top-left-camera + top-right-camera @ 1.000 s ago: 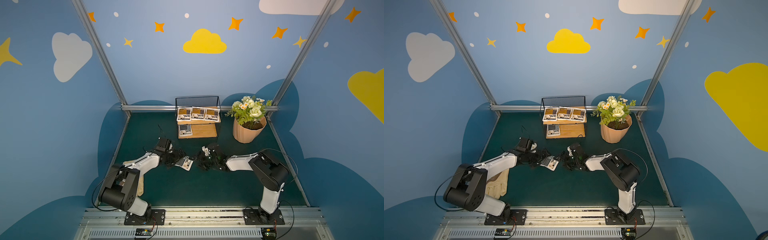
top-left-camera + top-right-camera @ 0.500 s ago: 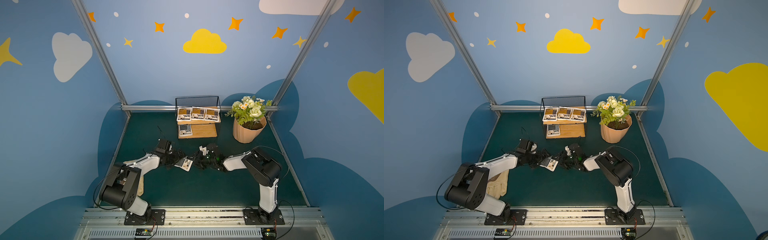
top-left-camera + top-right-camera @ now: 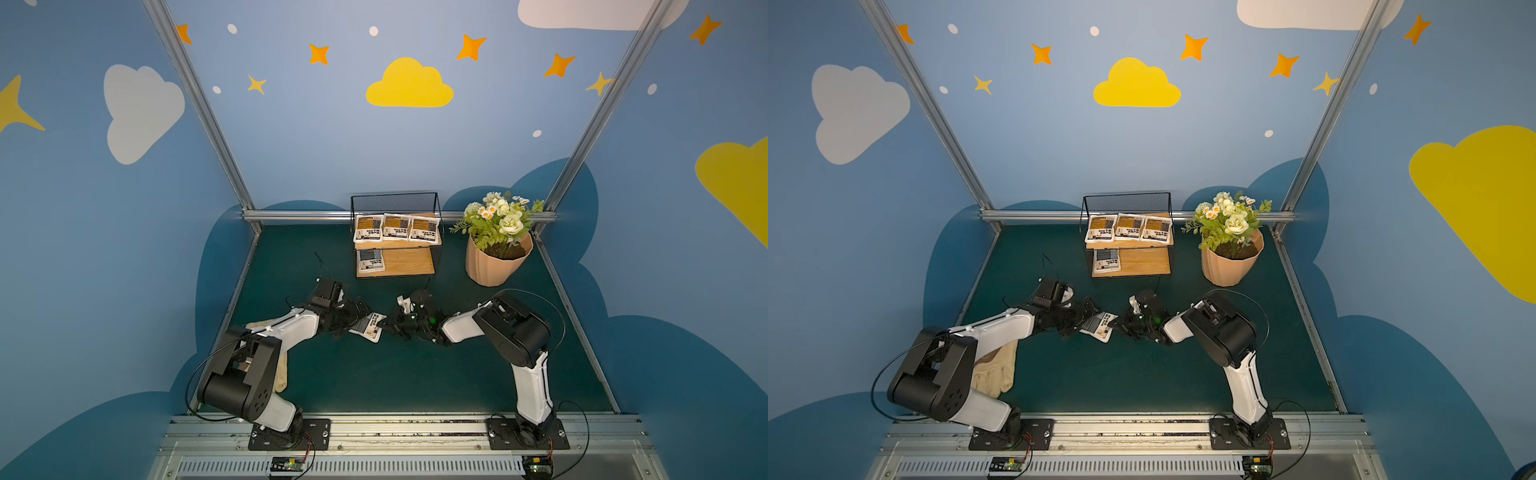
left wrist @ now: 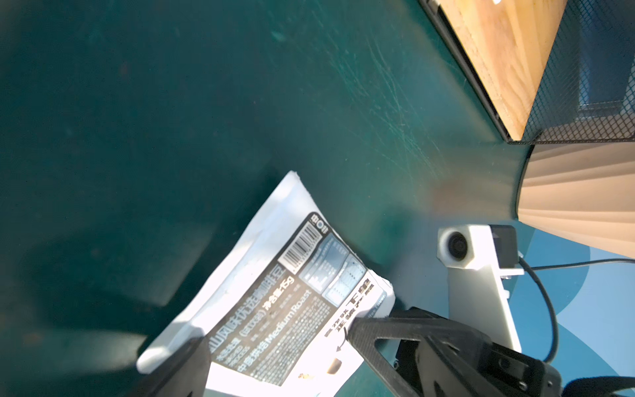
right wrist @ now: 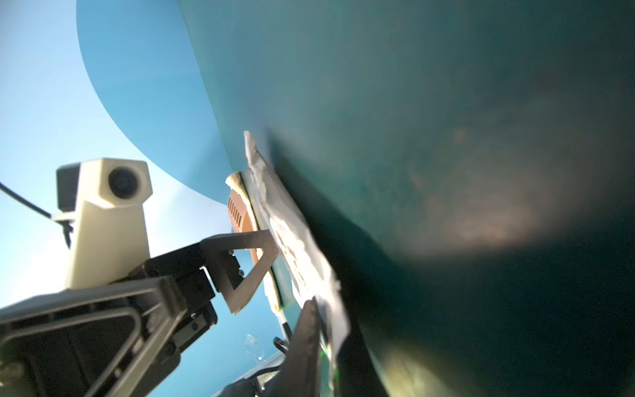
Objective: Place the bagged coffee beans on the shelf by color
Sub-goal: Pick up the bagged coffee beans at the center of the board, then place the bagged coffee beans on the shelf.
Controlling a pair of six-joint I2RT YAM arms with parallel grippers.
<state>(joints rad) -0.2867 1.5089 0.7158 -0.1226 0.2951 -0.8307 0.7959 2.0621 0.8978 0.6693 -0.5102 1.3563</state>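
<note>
Both arms stretched low toward the middle. The left gripper [image 3: 355, 325] and right gripper [image 3: 387, 328] both pinched one grey-labelled coffee bag [image 3: 369, 327].

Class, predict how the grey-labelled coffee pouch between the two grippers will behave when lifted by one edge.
Probably floppy: the pouch looks puffy and crinkled. Likely light, since the right gripper pinches only its edge. Its smooth film may slip.
</note>
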